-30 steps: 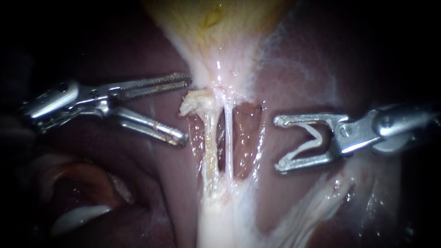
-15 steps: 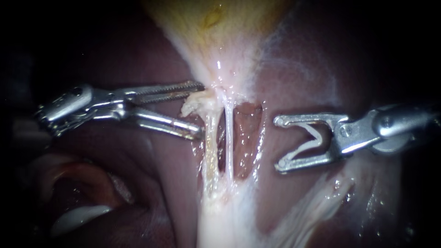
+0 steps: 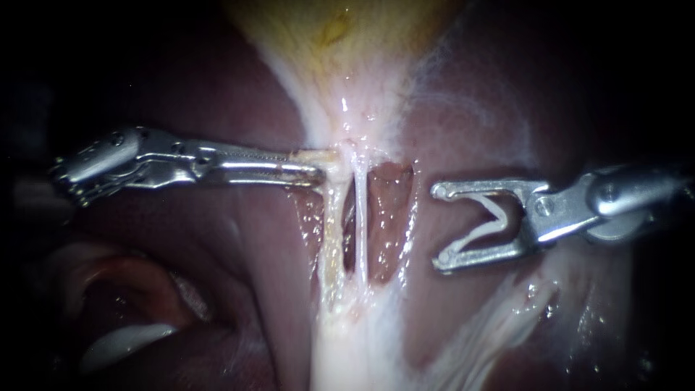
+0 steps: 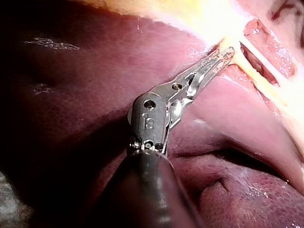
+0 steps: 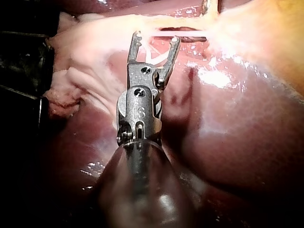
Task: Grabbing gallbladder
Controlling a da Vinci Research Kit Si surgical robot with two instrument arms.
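Observation:
The yellowish gallbladder narrows downward into pale tissue and two thin tubes over the dark red liver. My left instrument comes in from the left, its jaws shut on a pale flap at the gallbladder's narrow end. The left wrist view shows the same grip, with the left instrument closed at the yellow tissue's edge. My right instrument hovers to the right of the tubes, apart from them. Its jaws stand wide and hold a white clip between them, also seen in the right wrist view as the right instrument.
Reddish raw liver bed shows between and beside the tubes. A broad white band of tissue runs down below them. A pale fold lies at the lower left.
My left instrument moved right toward the gallbladder's narrow end and its jaws closed from wide open onto the pale flap, flattening it. The right instrument stayed still.

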